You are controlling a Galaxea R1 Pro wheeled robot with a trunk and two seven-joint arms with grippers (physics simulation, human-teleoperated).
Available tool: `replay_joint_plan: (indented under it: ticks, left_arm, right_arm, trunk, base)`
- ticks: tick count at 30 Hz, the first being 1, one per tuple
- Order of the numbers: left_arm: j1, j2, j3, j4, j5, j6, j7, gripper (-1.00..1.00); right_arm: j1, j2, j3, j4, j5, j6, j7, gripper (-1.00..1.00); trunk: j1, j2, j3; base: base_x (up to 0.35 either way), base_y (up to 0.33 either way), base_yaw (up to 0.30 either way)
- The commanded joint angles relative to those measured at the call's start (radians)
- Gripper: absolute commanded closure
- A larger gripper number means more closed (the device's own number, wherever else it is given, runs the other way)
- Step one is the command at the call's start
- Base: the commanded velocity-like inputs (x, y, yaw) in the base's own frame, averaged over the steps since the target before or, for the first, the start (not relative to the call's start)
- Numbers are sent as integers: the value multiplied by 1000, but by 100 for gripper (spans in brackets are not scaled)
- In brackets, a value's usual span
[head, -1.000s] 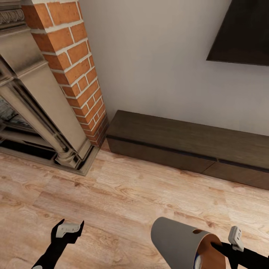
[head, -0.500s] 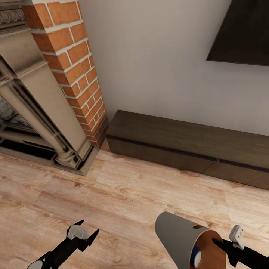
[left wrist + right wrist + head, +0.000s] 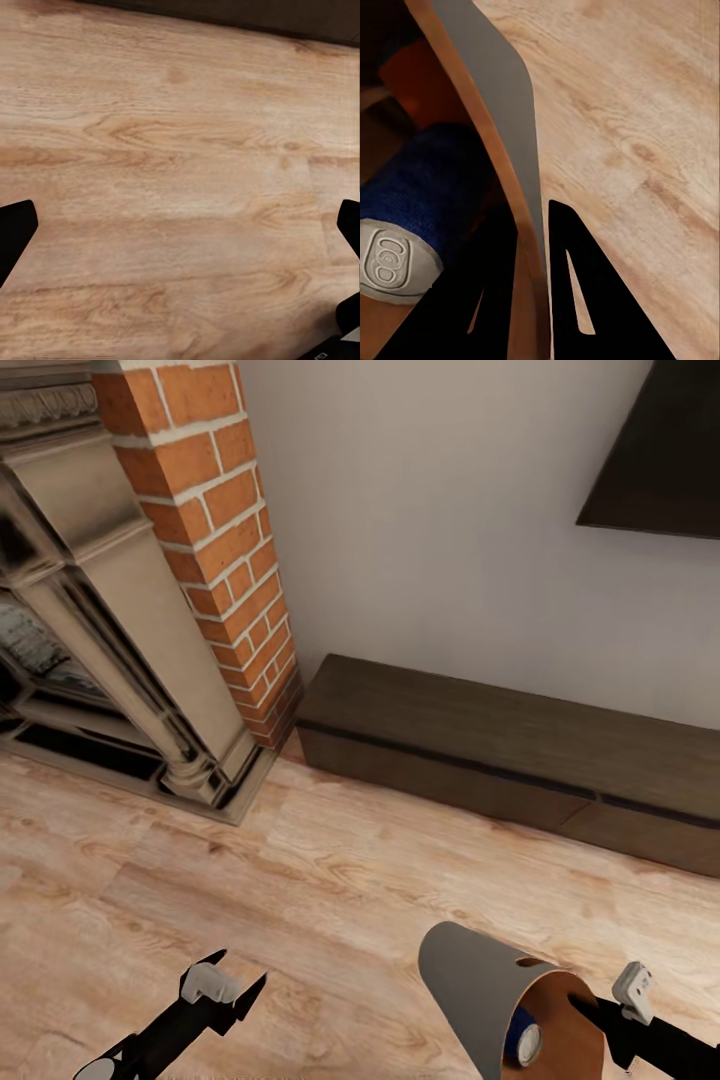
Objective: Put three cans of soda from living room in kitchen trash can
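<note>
Two end effectors appear at the lower edge of the head view, above a pale wood floor [image 3: 330, 870]. The right end effector [image 3: 605, 1015] is clenched on the rim of the trash can [image 3: 470, 985], one finger inside the rim and one outside, as the right wrist view shows with the bin wall [image 3: 506, 142] pinched between the two dark fingers [image 3: 577, 300]. The trash can is held off the floor and tipped, its pale grey outside toward the room and its orange-brown inside turned toward the robot. One blue-bodied can of soda [image 3: 520, 1038] lies on its side within the bin, its silver top [image 3: 390, 259] facing the opening; whether further cans lie deeper inside cannot be told. The left end effector [image 3: 225, 985] hangs over bare floor with its fingers spread apart, released and carrying nothing; in the left wrist view its fingertips [image 3: 15, 232] stand at opposite edges with floorboards between them. Beyond the arms stand a brick-and-stone fireplace [image 3: 140, 610], a low dark wood cabinet [image 3: 500, 755] against the wall, and a black wall screen [image 3: 660, 450].
</note>
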Motion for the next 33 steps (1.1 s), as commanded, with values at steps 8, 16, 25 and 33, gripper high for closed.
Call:
replay_joint_plan:
  ticks: [8, 16, 25, 33]
  left_arm:
    - [0, 0, 0, -1, 0, 0, 3, -100]
    - [0, -1, 0, 1, 0, -1, 7, -100]
    - [0, -2, -1, 2, -1, -1, 8, -100]
    - [0, -2, -3, 4, -2, -1, 9, -100]
  right_arm:
    - [0, 0, 7, -1, 0, 0, -25, 100]
    - [0, 2, 9, -1, 0, 0, -28, 100]
    - [0, 2, 11, -1, 3, 0, -29, 100]
    - [0, 2, 11, 0, 5, 0, -29, 100]
  trunk:
    - [0, 0, 0]
    - [0, 0, 0]
    - [0, 0, 0]
    - [0, 0, 0]
  base:
    - [0, 0, 247]
    - [0, 0, 253]
    - [0, 0, 253]
    - [0, 0, 253]
